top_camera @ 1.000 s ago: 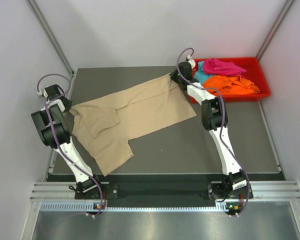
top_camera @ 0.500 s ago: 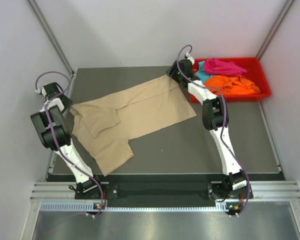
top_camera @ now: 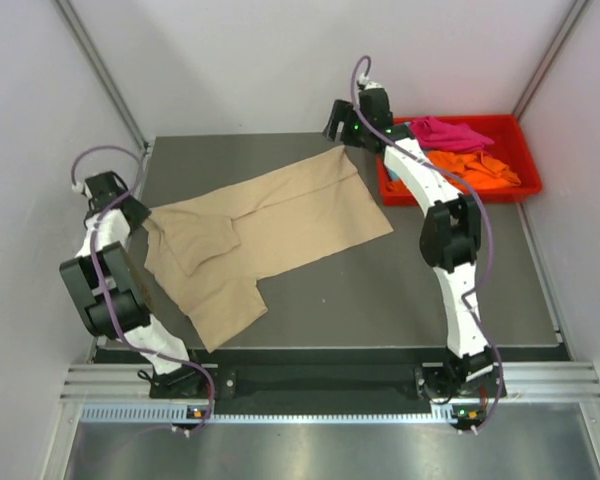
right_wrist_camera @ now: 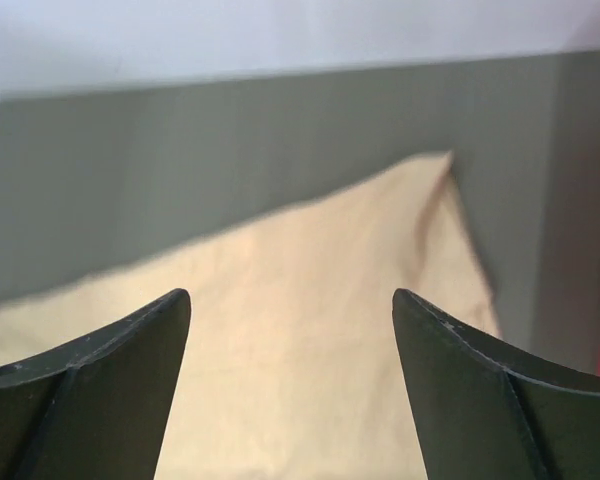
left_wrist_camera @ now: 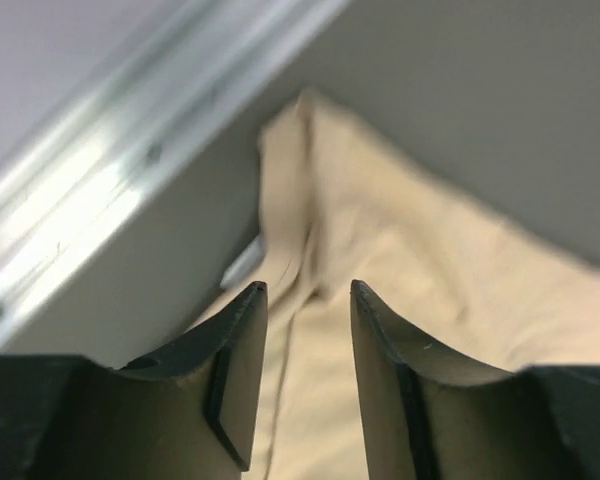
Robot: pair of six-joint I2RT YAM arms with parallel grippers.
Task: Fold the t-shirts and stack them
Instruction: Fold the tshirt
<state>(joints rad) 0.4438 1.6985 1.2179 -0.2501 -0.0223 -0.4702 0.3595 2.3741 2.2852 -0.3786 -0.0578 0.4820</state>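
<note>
The beige t-shirt (top_camera: 270, 225) is lying spread on the table (top_camera: 400, 290) with both hands hovering empty over opposite corners (left hand (left_wrist_camera: 305, 290) slightly parted, right hand (right_wrist_camera: 290, 300) wide apart), so folding is probably beginning, calling for grips along one edge.

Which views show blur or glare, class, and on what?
Left wrist: glare streaks the silver metal rail, and the beige cloth t-shirt is soft-focus. Right wrist: the shirt's edges smear. Top external: sharp, evenly lit.
</note>
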